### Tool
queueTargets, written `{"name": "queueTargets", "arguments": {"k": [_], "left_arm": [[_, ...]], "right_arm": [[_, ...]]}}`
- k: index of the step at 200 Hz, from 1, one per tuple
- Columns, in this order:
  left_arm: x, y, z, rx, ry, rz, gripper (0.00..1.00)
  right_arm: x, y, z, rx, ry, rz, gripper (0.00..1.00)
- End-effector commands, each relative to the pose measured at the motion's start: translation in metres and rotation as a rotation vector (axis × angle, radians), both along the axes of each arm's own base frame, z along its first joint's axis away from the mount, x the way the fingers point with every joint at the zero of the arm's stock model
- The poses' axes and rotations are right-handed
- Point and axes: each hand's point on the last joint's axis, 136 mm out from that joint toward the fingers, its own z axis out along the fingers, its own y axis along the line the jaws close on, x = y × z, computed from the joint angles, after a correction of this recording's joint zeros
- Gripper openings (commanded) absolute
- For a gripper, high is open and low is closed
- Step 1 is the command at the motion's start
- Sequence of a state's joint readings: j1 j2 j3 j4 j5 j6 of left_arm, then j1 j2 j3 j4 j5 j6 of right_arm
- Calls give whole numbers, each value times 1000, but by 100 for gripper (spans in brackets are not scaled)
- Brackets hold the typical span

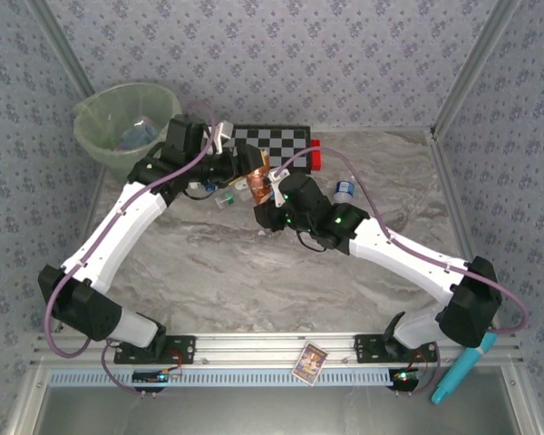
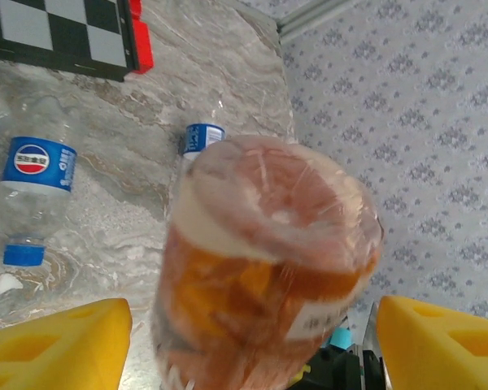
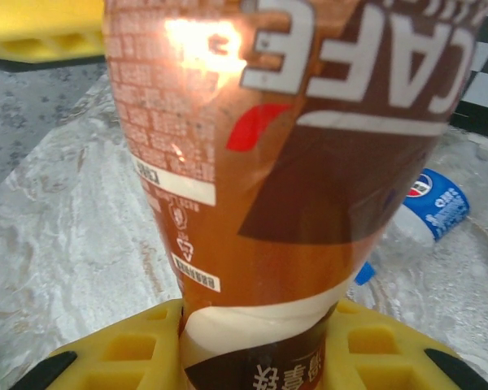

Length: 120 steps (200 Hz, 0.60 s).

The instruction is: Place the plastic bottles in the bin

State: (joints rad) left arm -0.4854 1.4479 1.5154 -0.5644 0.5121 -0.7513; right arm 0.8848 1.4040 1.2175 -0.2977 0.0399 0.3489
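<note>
The brown-and-orange labelled plastic coffee bottle is pinched near its cap by the right gripper and presented between the spread left gripper's yellow pads, apparently for handover toward the pale green translucent bin at the far left.

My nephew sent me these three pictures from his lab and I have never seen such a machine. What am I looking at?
Two white robot arms are bolted to a marble-patterned table. One picture looks down from above; the other two come from cameras on each wrist, which is why yellow fingers frame them. The right hand is shut on a brown coffee bottle, holding it up. The left hand stands open around that bottle's end. Clear blue-labelled bottles lie on the table by a checkerboard. A green bin stands at the far left corner.
</note>
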Motion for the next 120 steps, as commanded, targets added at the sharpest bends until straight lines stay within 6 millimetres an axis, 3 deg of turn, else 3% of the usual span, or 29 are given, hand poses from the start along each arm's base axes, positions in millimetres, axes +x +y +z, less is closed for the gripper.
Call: {"name": "queueTargets", "arguments": {"k": [1,35,86,105,120], "left_arm": [[-5,-8,14,-11,-43,-59,78],[-4,-6,11,5,-44,-53,73],[-4,-4,16,-1,-51,-37,52],[-5,-4,16,-3,-45,-35,52],[-5,-3,17,-6,-50,-34,52]], "right_arm": [[-6,14,20,38,-31,64,32],[-11,16,21,23,-38,76,32],[-14,13,18,24,-30,65,33],[-15,11,19,27,-31,51,46],[-15,7,20,29,-34,30,69]]}}
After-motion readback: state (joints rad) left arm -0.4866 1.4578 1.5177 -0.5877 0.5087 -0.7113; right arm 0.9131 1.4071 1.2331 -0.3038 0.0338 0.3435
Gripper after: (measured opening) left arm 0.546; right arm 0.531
